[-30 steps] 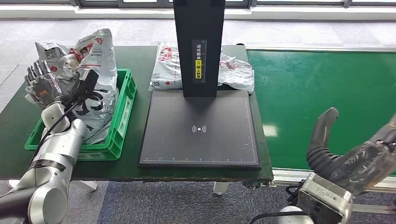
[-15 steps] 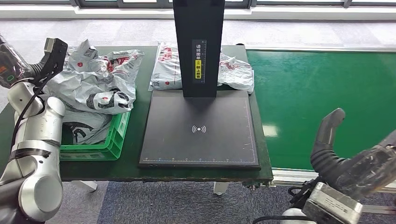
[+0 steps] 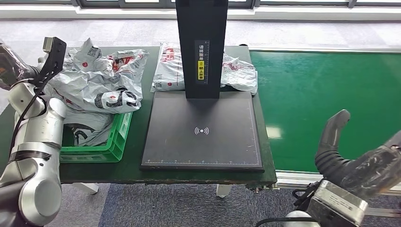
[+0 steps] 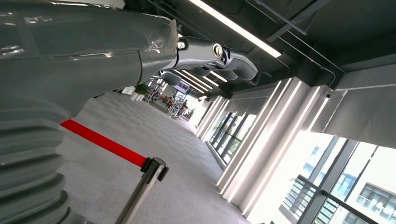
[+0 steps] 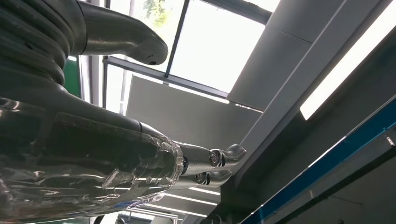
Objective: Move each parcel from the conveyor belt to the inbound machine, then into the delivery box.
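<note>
Lying beyond the right hand (image 3: 364, 165), the green conveyor belt (image 3: 326, 94) carries no parcel on the part that can be seen. To the left of that hand stands the inbound machine (image 3: 202, 130), a flat dark plate with a black column at its far side. Behind the column, a white parcel (image 3: 239, 71) rests on the dark green table (image 3: 142, 61). Close to the right of the left hand (image 3: 9, 68) sits the green delivery box (image 3: 116, 137), and a crumpled white parcel with red print (image 3: 101, 82) lies across its top, over another bag inside. The left hand is raised at the far left edge of the head view; its fingers (image 4: 219, 56) reach out into the air and hold nothing. The right hand is low near the belt edge, with the thumb (image 5: 121, 32) apart from the extended fingers (image 5: 219, 161), and it also holds nothing.
</note>
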Controlling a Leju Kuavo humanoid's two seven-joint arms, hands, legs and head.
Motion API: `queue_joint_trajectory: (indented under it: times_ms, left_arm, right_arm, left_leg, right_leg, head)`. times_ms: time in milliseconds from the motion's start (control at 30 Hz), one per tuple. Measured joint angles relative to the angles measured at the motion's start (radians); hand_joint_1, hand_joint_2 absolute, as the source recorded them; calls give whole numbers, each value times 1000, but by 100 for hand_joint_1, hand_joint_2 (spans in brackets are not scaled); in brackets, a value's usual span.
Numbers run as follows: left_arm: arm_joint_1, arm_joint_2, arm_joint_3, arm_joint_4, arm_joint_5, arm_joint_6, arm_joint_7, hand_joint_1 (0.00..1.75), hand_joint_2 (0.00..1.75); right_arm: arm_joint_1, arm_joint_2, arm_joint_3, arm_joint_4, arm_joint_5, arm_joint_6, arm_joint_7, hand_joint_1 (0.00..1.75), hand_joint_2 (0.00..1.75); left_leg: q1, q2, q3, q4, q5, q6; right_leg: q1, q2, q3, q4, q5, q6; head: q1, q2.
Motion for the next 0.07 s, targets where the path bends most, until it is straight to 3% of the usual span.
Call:
queue_joint_trajectory:
  times_ms: [67]
  left_arm:
    - [0, -5, -2, 0, 5, 0, -16, 0, 175]
  right_arm:
    - [0, 0, 0, 0, 2, 0, 4, 0, 175]
  left_leg:
    - [0, 0, 0, 0, 0, 0]
  right_leg:
    - [0, 0, 0, 0, 0, 0]
  head:
    - [0, 0]
